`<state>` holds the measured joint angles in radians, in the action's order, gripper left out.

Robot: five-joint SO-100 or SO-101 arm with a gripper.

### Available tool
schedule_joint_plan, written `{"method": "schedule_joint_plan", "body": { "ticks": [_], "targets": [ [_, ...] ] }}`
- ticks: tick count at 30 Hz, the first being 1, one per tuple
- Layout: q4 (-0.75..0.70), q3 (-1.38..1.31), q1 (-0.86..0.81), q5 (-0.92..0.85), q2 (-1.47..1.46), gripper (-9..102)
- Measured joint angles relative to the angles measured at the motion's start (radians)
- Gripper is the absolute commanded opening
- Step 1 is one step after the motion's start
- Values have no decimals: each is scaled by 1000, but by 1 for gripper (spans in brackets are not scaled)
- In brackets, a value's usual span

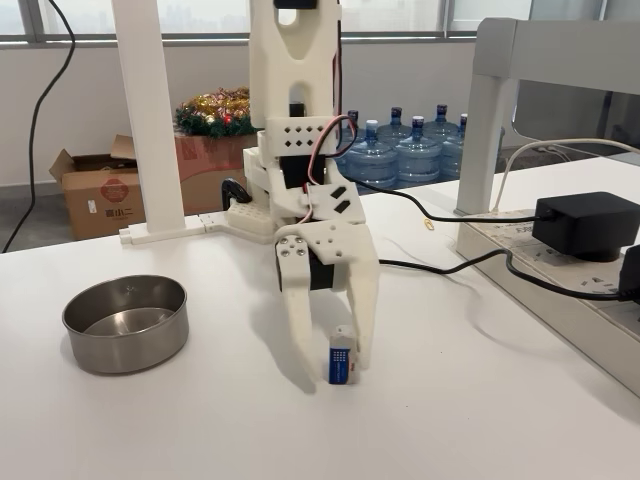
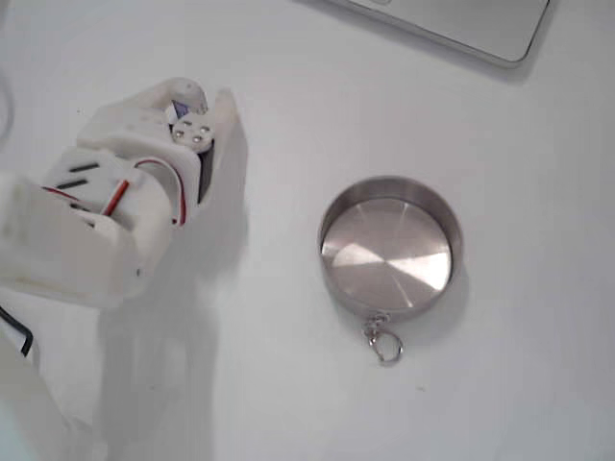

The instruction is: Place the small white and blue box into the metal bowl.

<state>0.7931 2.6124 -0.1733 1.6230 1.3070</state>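
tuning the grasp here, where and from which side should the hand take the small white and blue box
Grip the small white and blue box across its narrow sides, near the upper half, coming in at a low angle. It stands upright on the table with its blue face toward the camera, and the hand already straddles it with fingers on either side.

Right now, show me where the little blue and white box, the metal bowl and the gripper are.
small white and blue box point(image 1: 341, 366): a fixed view, on its blue front face.
metal bowl point(image 2: 388, 248): a fixed view, on its shiny flat bottom.
gripper point(image 1: 334, 372): a fixed view, midway between its fingertips.
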Motion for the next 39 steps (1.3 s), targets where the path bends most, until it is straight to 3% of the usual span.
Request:
{"method": "schedule_joint_plan", "body": {
  "ticks": [6, 17, 26, 39],
  "targets": [
    [0, 6, -8, -3, 0, -2],
    [9, 132, -97, -2, 140, -3],
    [9, 311, -288, -3, 515, -3],
    [9, 344, -580, -3, 552, -2]
  ]
}}
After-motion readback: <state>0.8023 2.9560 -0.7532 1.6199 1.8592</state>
